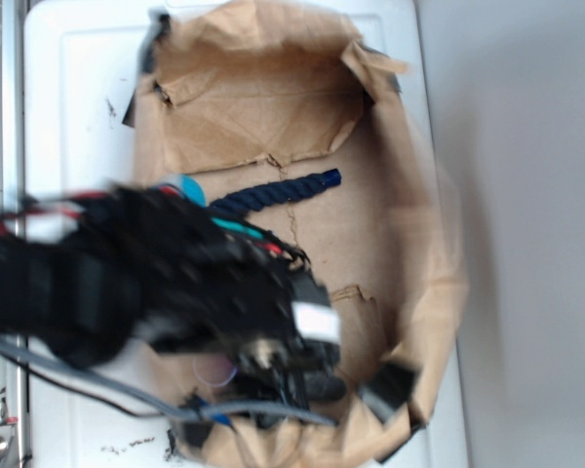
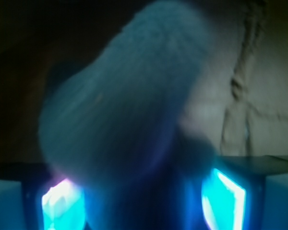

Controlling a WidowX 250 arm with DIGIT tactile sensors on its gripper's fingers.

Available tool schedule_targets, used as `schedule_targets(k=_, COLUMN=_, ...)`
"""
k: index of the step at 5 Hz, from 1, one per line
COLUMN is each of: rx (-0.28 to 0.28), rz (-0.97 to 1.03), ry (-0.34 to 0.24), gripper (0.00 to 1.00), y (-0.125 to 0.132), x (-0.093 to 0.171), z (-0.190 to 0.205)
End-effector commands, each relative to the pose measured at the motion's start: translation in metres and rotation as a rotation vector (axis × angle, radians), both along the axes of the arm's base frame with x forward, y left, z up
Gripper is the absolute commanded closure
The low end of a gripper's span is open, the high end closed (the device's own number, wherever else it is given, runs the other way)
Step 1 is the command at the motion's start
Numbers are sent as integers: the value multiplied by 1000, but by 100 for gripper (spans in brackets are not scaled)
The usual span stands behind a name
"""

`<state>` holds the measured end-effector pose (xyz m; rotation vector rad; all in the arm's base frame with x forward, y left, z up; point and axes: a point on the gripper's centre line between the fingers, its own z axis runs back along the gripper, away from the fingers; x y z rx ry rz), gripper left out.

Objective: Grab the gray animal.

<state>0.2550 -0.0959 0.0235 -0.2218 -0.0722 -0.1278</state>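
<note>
In the exterior view a white counter (image 1: 78, 88) carries a torn brown cardboard box (image 1: 409, 195) with rough, creased walls; beside it is a plain gray wall. A twisted navy rope (image 1: 273, 192) lies on the box floor. The black arm is blurred, its hand (image 1: 302, 375) low near the front wall; no writing can be read. In the wrist view the gray animal (image 2: 129, 100), soft and fuzzy, fills the picture between the glowing blue fingers (image 2: 223, 199); whether they grip it I cannot tell

The arm (image 1: 127, 283) is blocky and black, with red wires, gray cables (image 1: 97, 385), teal accents and a white label (image 1: 315, 319).
</note>
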Motion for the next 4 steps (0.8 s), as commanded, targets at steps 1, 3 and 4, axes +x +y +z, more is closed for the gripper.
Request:
schedule_targets(k=1, rx=-13, rz=-5, ry=6, gripper=100, y=-11, x=18, z=8)
schedule_targets(k=3, rx=-68, rz=98, ry=57, gripper=100, y=37, x=40, z=68)
schedule_targets(k=4, rx=-64, rz=157, ry=74, gripper=100, y=69, x=39, z=99)
